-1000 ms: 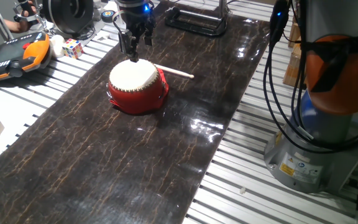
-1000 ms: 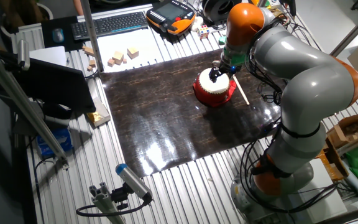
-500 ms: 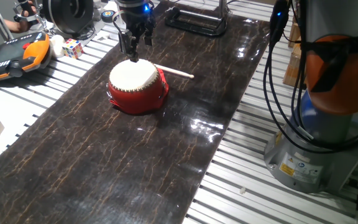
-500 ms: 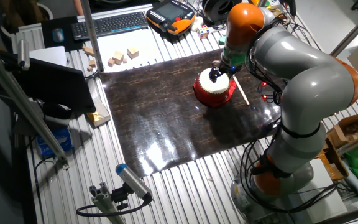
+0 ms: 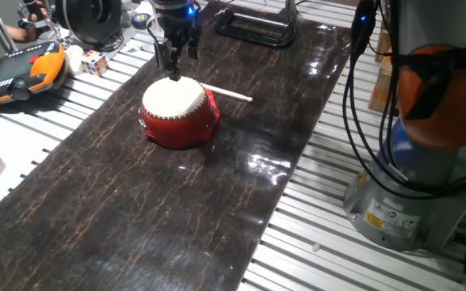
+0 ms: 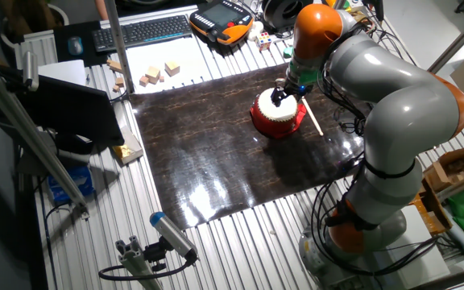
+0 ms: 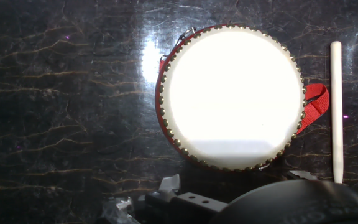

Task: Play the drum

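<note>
Nothing has moved between the earlier frames and now: arm, drum and stick all sit where they were.

Nearest us in one fixed view, the dark marble-patterned mat [image 5: 176,210] is bare. Mid-mat sits the drum [image 5: 178,111], red body, cream skin up, upright. Our gripper [image 5: 172,71] hangs over the far edge of the skin, fingers pointing down and spread open with nothing between them; whether the tips touch the skin we cannot tell. In the hand view the drum [image 7: 232,98] sits mid-frame, with the skin's near edge just ahead of the fingers.

We judge the step in hand to be reaching for the drumstick to pick it up. To do it well: come straight down over the stick, close on it firmly, and keep clear of the rim, since a knock may tip or skid a light drum.

The wooden stick [image 5: 226,93] lies just beside the drum on the mat, unused. Further back, off the mat: an orange pendant [image 5: 19,73], a colour cube [image 5: 95,62], wooden blocks [image 6: 159,72] and a keyboard [image 6: 143,31]. None of it blocks us.
</note>
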Robot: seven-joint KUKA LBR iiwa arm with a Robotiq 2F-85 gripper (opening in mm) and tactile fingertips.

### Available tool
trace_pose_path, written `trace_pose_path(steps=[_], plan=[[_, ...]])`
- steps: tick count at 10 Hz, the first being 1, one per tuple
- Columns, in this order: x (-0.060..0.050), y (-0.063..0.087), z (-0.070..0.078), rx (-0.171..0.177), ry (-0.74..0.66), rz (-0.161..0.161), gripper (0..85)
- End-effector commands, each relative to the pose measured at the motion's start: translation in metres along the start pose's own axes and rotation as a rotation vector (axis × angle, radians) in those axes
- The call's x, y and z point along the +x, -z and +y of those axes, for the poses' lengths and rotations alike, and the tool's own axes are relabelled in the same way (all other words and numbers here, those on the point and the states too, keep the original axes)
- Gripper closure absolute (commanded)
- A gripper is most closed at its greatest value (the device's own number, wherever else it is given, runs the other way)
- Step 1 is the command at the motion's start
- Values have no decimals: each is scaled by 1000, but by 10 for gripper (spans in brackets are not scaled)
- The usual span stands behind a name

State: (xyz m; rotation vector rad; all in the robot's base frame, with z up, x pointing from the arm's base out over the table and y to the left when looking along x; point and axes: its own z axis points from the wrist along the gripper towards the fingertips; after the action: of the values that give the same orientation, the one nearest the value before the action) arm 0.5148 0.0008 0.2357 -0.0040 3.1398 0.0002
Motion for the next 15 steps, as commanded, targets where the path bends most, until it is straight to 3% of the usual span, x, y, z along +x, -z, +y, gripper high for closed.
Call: trace_pose_path(steps=[1, 15], plan=[[0, 0, 0, 107, 165, 216, 840], [0, 0, 0, 110, 150, 214, 840]])
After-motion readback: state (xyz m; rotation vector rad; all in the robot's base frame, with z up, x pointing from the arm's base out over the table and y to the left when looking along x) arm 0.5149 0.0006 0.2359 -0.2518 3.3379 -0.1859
